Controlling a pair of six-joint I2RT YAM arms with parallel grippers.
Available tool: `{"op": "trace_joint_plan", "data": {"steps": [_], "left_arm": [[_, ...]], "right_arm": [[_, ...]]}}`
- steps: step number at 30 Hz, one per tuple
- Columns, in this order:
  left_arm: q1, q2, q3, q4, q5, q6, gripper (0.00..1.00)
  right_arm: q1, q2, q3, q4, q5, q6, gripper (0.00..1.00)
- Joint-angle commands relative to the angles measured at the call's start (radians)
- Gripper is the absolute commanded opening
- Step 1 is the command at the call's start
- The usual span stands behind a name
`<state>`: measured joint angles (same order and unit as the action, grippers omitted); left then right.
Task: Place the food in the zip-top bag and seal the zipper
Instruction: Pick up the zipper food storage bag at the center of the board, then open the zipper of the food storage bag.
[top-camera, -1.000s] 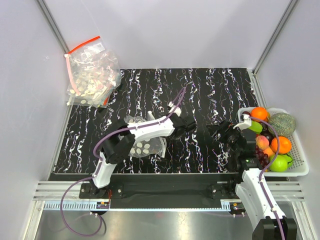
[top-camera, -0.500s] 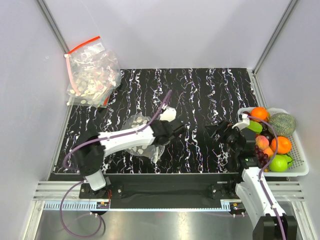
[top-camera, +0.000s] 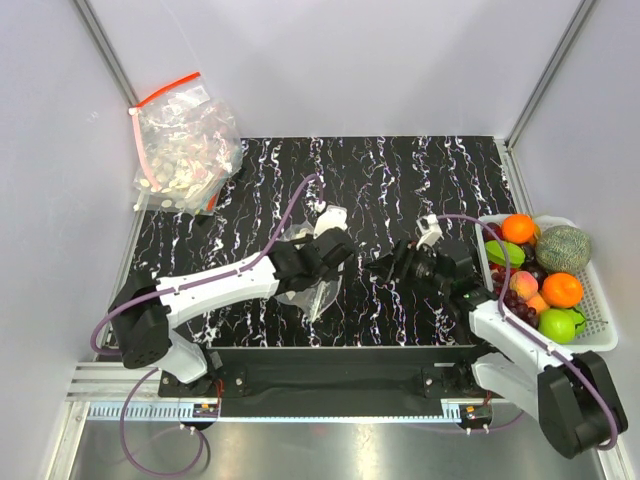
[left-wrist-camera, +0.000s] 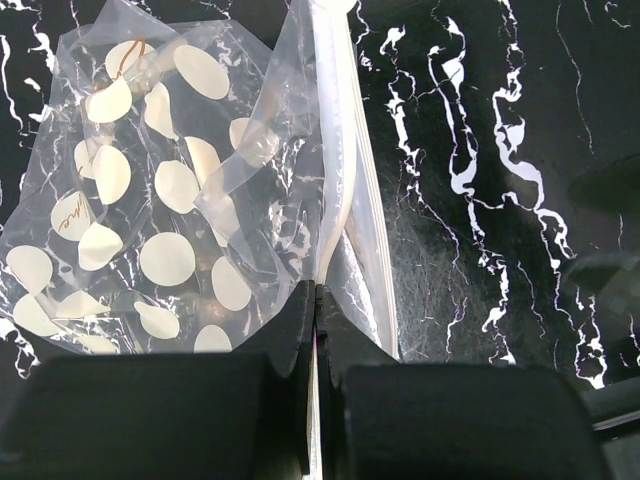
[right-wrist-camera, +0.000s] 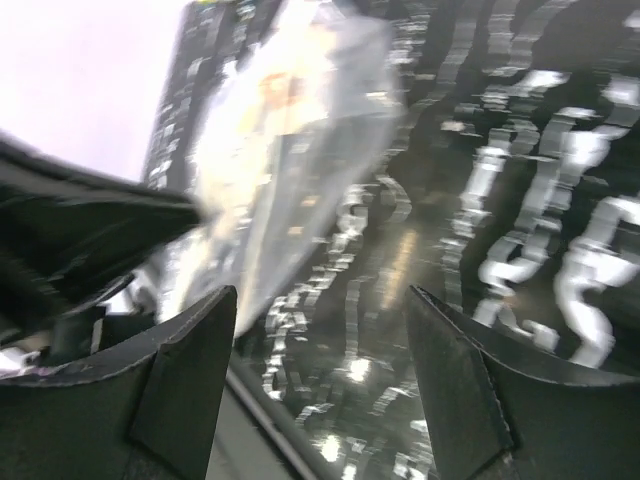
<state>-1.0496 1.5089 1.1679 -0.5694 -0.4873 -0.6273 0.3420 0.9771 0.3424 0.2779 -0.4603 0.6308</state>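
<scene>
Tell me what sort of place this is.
Probably a lab test cell for robot work: white walls on aluminium framing enclose a black marbled mat, with a fruit basket alongside.

Two white-and-black robot arms.
White shells and black joints on left arm and right arm, each trailing a purple cable; left gripper and right gripper matte black.

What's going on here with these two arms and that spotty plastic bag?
The left tool is pinched shut on the zipper of the spotted zip-top bag, which lies on the black table. The right tool is open and empty, facing the bag. The fruit lies in the white basket; no food looks bagged yet.
</scene>
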Motion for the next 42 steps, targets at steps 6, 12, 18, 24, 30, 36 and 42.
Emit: {"op": "trace_joint_plan", "data": {"steps": [6,12,18,24,30,36,42], "left_arm": [[0.017,-0.007,-0.002,0.083,0.035,0.018,0.00],[0.019,-0.012,0.003,0.091,0.047,0.023,0.00],[0.019,-0.022,-0.004,0.098,0.058,0.024,0.00],[0.023,-0.036,-0.014,0.106,0.076,0.029,0.00],[0.023,-0.049,-0.011,0.060,0.041,0.043,0.00],[0.016,-0.056,0.025,-0.021,-0.005,0.078,0.08],[-0.075,-0.067,0.113,-0.119,-0.196,0.090,0.59]], "right_arm": [[0.170,0.109,0.128,0.046,0.155,0.072,0.72],[0.221,0.244,0.191,0.055,0.201,0.083,0.68],[0.258,0.339,0.245,0.063,0.252,0.079,0.59],[0.281,0.393,0.280,0.066,0.271,0.081,0.34],[0.290,0.319,0.323,-0.118,0.386,0.055,0.00],[0.321,0.242,0.362,-0.238,0.449,0.037,0.00],[0.351,0.241,0.412,-0.336,0.494,0.052,0.00]]}}
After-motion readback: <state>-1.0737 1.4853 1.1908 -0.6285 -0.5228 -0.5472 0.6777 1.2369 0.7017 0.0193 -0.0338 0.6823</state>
